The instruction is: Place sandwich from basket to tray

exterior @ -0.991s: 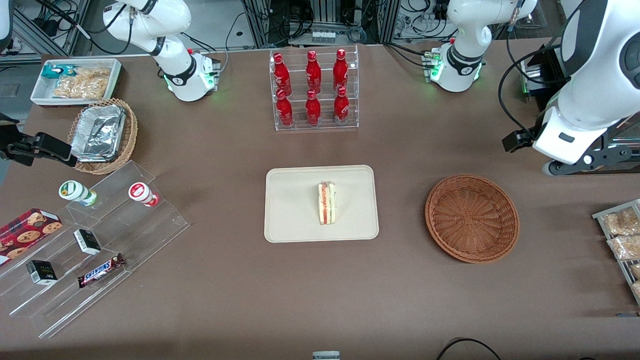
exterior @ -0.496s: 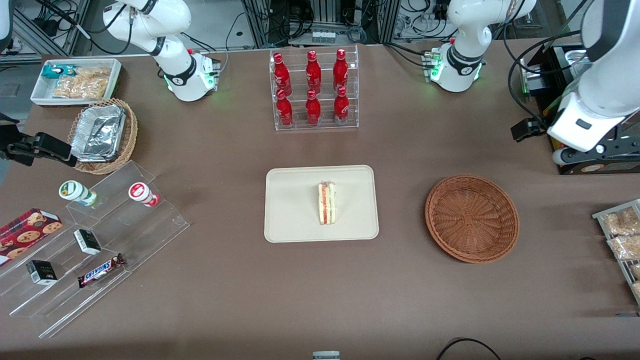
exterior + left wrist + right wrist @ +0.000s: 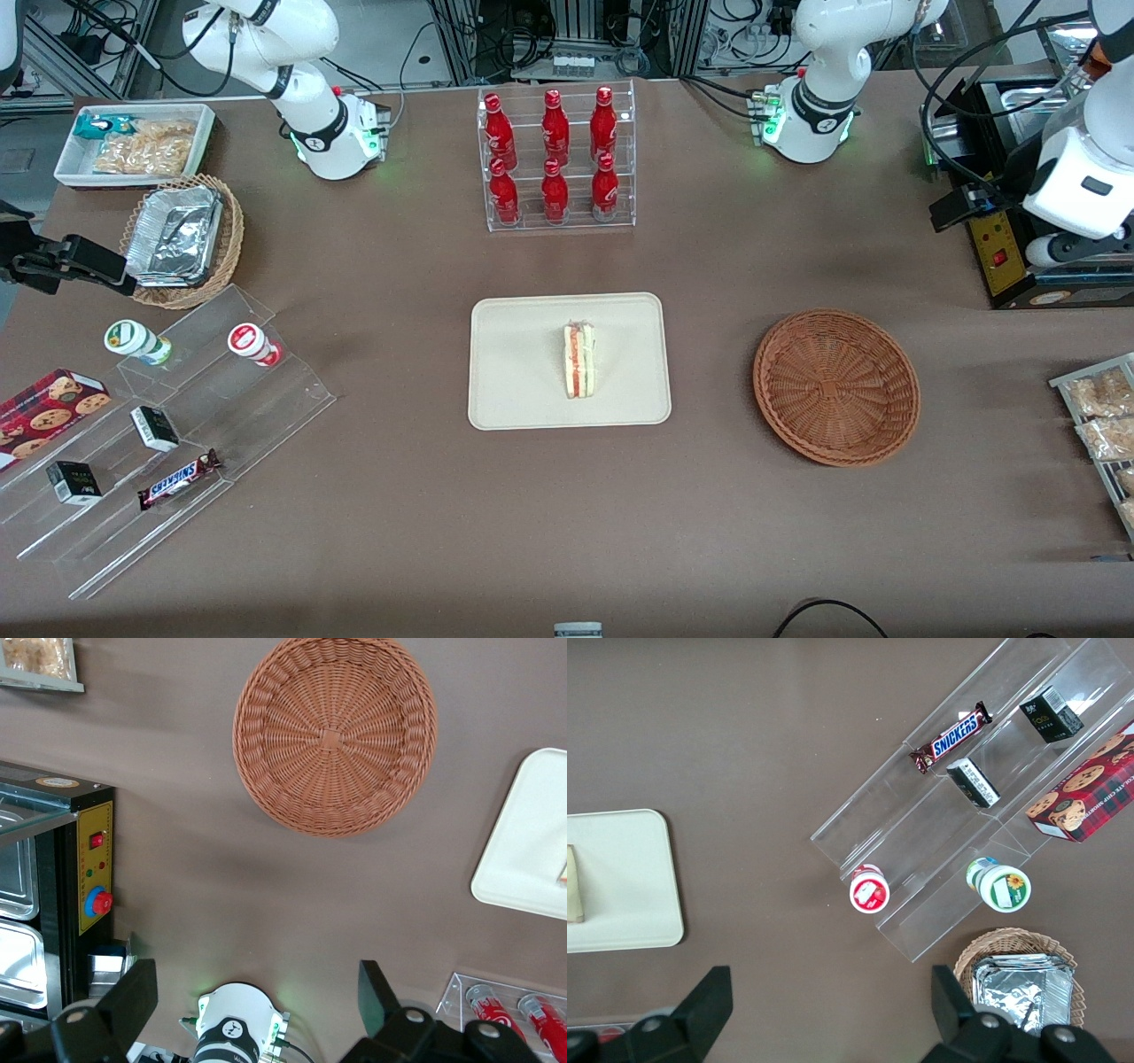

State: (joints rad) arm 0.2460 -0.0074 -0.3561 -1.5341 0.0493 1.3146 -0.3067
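The sandwich [image 3: 579, 360] lies on the cream tray [image 3: 532, 390] in the middle of the table. It shows as a sliver at the tray's edge in the left wrist view [image 3: 563, 875] and also in the right wrist view [image 3: 574, 884]. The reddish-brown basket [image 3: 836, 386] sits beside the tray toward the working arm's end; it holds nothing [image 3: 335, 734]. My left gripper [image 3: 1076, 252] hangs high over the black box at the working arm's end, farther from the camera than the basket. It is open and empty [image 3: 257, 992].
A black box with a red button [image 3: 1001, 257] stands under the gripper. A rack of red bottles [image 3: 555, 159] stands farther back than the tray. Snack bags [image 3: 1103, 416] lie at the working arm's end. Acrylic steps with snacks [image 3: 168, 425], a tan foil basket [image 3: 182, 239] and a white bin [image 3: 133, 146] lie toward the parked arm's end.
The left arm has drawn away from the basket, farther from the camera and toward the table's end, uncovering the black box. The sandwich, tray and basket have not moved.
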